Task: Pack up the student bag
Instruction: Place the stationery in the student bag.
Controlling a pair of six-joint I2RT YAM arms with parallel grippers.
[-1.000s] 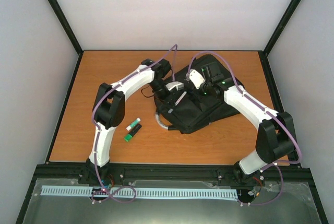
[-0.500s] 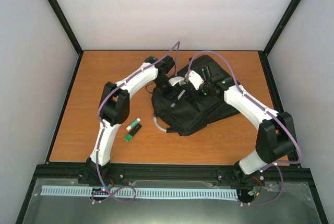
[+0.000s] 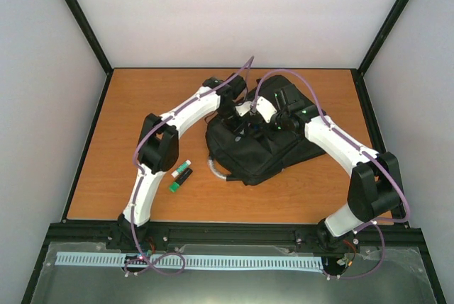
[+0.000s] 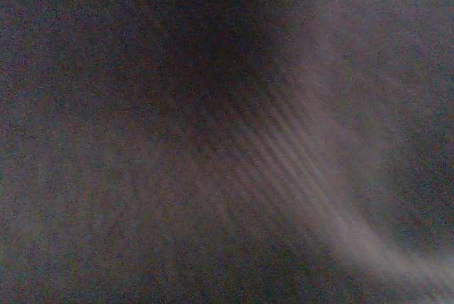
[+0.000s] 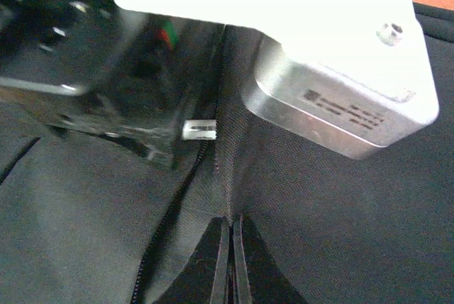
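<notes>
At the near edge, both arm bases are sitting bolted side by side. Just beyond the left base, two small marker-like sticks are lying side by side on the table, apart from the bag and not yet packed.

The student bag is lying flat near the middle of the table, slightly toward the right. Its grey loop handle is pointing toward the sticks.

The right gripper is coming in from the right side. Its fingers are pressed together on a raised fold of the bag's black fabric, just beside the zipper track. In my judgement it is pinching this fold to hold the opening up and steady for the other arm.

The left arm is reaching across from the left. The left gripper is pointing down at the bag's upper part, close against the right one. Its wrist view is showing only dark, blurred weave at very close range, which suggests it is working inside or hard against the opening. Its fingers are not showing, so I cannot tell whether they are apart, together or holding anything.

Beyond both grippers, the far end of the bag is resting toward the back of the table.
</notes>
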